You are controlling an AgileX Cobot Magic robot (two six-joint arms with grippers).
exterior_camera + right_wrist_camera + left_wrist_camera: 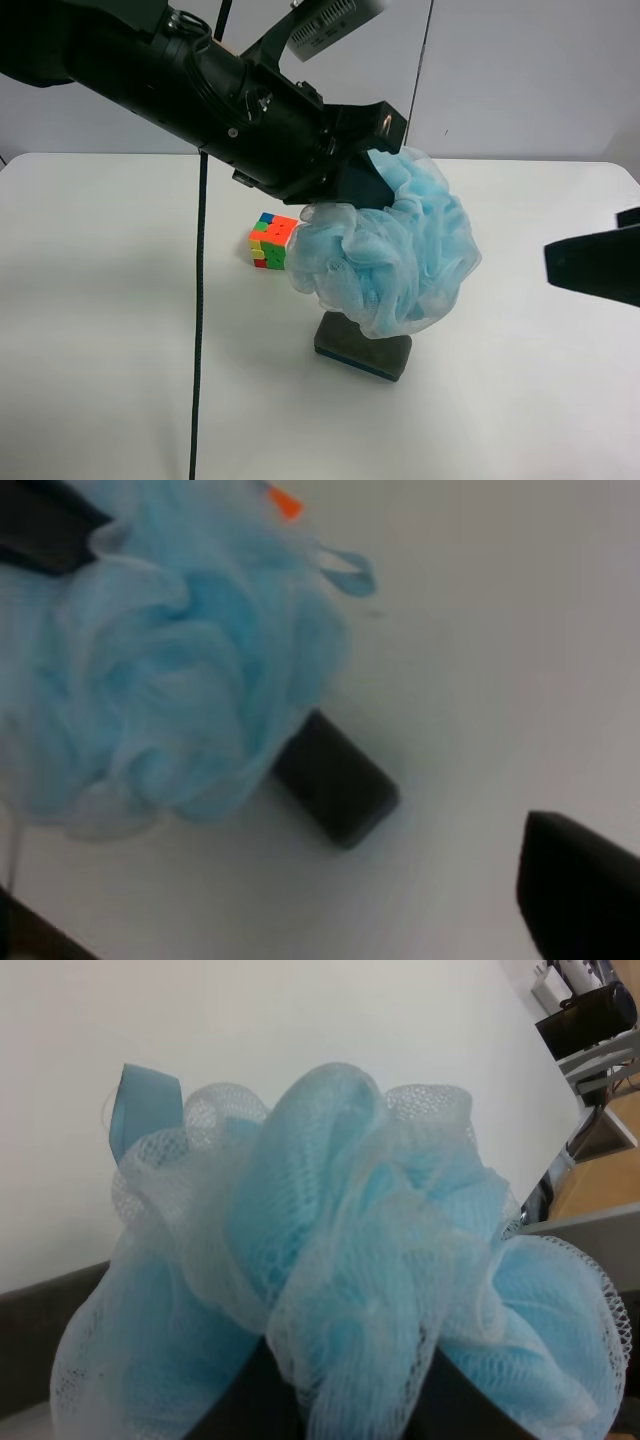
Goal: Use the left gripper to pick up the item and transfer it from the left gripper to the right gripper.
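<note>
My left gripper [372, 160] is clamped on the blue mesh bath pouf [395, 250], which bulges beyond my fingertips. My right gripper [595, 265] is well apart from it, and its fingers are wide open. Risk: the right fingers pinch only a loose outer fold, and the pouf drops at release.

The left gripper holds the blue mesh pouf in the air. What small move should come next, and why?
Probably bring the right gripper in toward the blue mesh pouf. The left gripper holds it clear of the table, above a dark block, while the right gripper stands open and apart from it, off to one side.
</note>
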